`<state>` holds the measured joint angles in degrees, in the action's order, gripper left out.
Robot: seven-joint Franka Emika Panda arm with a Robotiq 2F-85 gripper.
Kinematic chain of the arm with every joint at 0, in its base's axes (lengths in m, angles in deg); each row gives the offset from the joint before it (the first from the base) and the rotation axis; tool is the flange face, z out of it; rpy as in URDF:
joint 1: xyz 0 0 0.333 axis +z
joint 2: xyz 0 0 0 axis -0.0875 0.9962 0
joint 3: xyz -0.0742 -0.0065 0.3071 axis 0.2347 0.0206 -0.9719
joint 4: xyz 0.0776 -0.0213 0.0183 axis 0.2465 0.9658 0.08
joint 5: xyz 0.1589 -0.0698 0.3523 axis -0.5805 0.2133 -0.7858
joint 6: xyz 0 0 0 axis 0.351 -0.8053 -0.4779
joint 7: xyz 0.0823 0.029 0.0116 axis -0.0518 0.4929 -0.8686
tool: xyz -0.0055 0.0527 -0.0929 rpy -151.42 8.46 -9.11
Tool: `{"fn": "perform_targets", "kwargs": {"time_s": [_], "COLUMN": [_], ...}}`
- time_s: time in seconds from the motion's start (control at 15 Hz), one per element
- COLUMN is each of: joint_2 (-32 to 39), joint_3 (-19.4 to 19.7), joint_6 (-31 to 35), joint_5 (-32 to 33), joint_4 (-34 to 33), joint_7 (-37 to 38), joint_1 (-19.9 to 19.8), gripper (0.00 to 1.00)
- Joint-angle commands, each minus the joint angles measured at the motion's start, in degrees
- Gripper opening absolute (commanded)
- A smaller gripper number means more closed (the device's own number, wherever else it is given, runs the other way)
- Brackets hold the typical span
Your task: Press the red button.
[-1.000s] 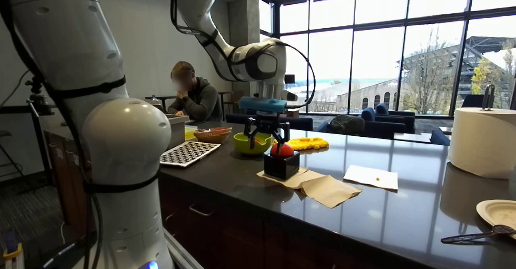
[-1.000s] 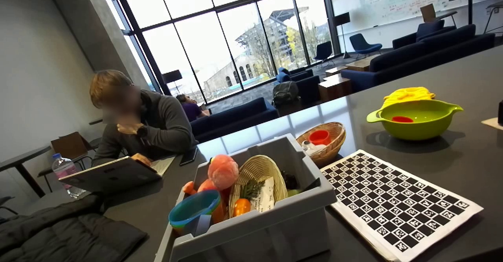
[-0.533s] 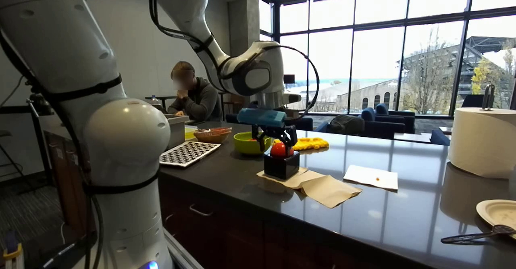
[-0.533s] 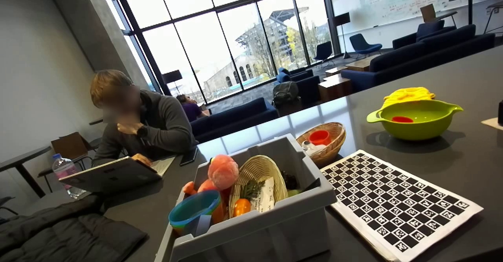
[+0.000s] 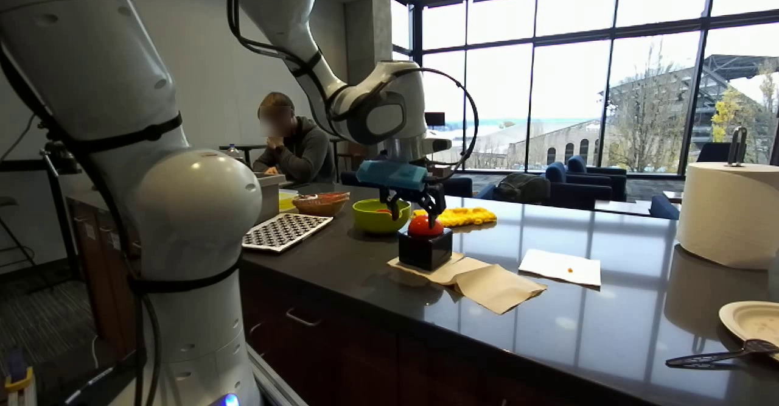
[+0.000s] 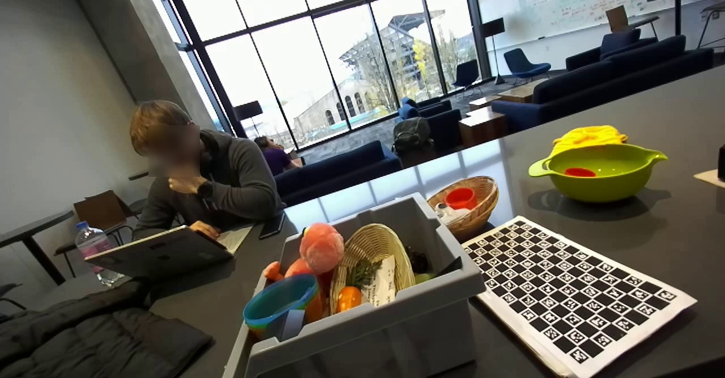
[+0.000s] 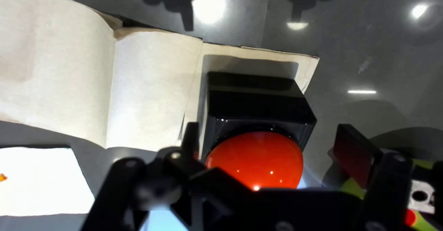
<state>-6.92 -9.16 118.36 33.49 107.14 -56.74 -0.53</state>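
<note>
Red button (image 5: 421,228) is sitting on its black box (image 5: 417,251) atop brown paper (image 5: 498,285) on the tabletop (image 5: 341,260); the gripper (image 5: 414,220) is standing spread wide right by it — contact unclear — while a green bowl (image 5: 372,220) is resting farther back.

There is one robot arm (image 5: 192,211) with one gripper (image 5: 414,218). The scene also holds one red dome button (image 7: 256,158), one yellow-green bowl (image 6: 600,188), one wicker basket (image 6: 473,219), one gray bin (image 6: 391,332), one checkered marker board (image 6: 572,287), one laptop (image 6: 164,250), one water bottle (image 6: 93,246), one paper towel roll (image 5: 727,214), one paper plate (image 5: 751,318), one black plastic utensil (image 5: 758,346), one backpack (image 6: 412,134), one puffer jacket (image 6: 113,327), one whiteboard (image 6: 538,15) and two people (image 6: 235,179).
</note>
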Motion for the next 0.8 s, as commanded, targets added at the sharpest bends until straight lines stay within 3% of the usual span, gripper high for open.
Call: {"fn": "perform_targets", "kwargs": {"time_s": [0.0,0.73], "joint_2": [-1.79,0.60], "joint_3": [-1.22,-4.27], "joint_6": [-8.74,-27.98], "joint_5": [1.89,2.66], "joint_4": [-2.87,-14.15], "joint_7": [1.64,2.61], "joint_1": [-0.50,-0.36], "gripper": [1.00,1.00]}}
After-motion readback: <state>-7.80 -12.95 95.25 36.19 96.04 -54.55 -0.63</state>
